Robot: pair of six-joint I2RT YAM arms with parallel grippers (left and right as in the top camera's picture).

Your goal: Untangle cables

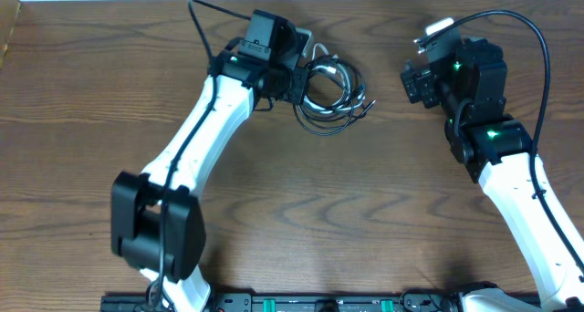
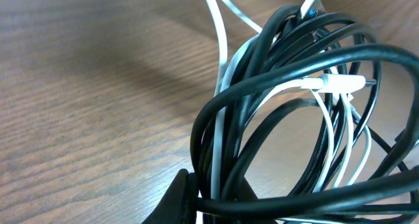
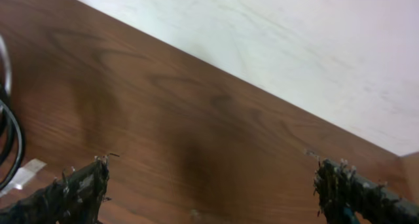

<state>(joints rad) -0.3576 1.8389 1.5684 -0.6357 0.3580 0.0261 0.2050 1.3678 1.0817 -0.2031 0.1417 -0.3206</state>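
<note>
Black-and-white cables (image 2: 242,112) bunch upper centre overhead, your left gripper (image 1: 297,78) clamped on them; your right gripper (image 3: 216,194) hangs spread wide, upper right.

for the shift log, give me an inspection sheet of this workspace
surface: brown wooden table, no spills seen
job's things: cables in one coiled bundle, black strands with a white cable threaded through; not yet untangled
clutter: nothing seen
grippers: left gripper shut at the bundle's left edge, apparently pinching strands; right gripper open, empty, apart from the bundle
cables: black arm cable loops beside the right arm, away from the bundle
surroundings: pale surface beyond the table's far edge
</note>
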